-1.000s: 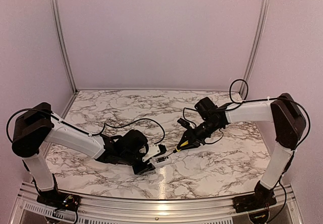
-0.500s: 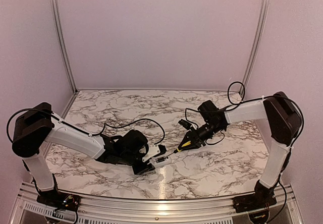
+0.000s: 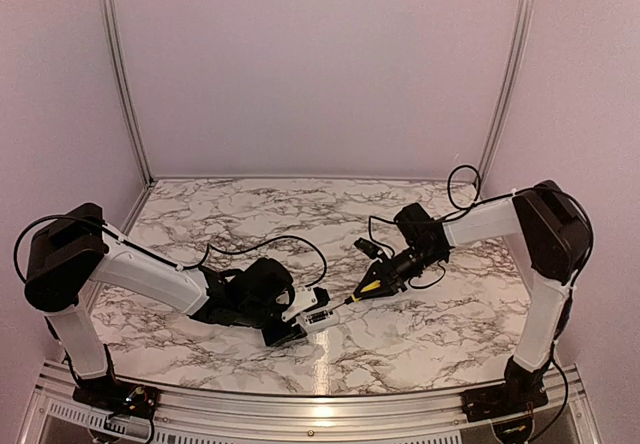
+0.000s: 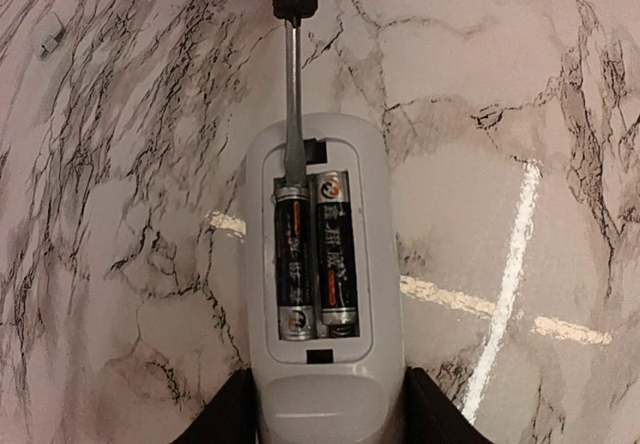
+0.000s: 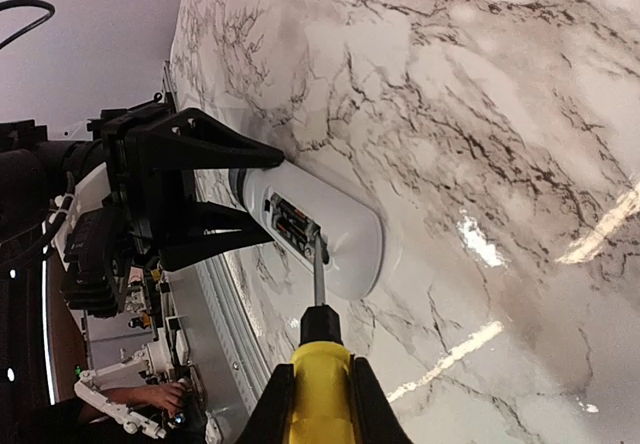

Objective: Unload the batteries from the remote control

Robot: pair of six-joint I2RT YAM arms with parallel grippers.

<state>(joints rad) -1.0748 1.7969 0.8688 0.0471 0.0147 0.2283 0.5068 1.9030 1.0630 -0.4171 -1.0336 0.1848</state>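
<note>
The white remote control [image 4: 322, 264] lies on the marble table with its battery bay open; it also shows in the top view [image 3: 314, 317] and the right wrist view [image 5: 330, 226]. Two dark batteries [image 4: 313, 256] sit side by side in the bay. My left gripper [image 4: 325, 414] is shut on the remote's near end. My right gripper [image 5: 320, 394] is shut on a yellow-handled screwdriver [image 5: 319, 364]. Its metal shaft [image 4: 293, 104] reaches into the bay's far end, with the tip at the top of the left battery [image 4: 292, 264].
A small pale piece [image 4: 50, 42] lies on the marble table [image 3: 440, 314] at the far left in the left wrist view. A metal rail [image 3: 300, 404] runs along the table's near edge. Cables [image 3: 260, 244] loop over the tabletop behind the arms.
My right arm has folded in a little, its wrist drifting slightly right and down while the screwdriver tip stays at the remote. The left arm and remote have not moved.
</note>
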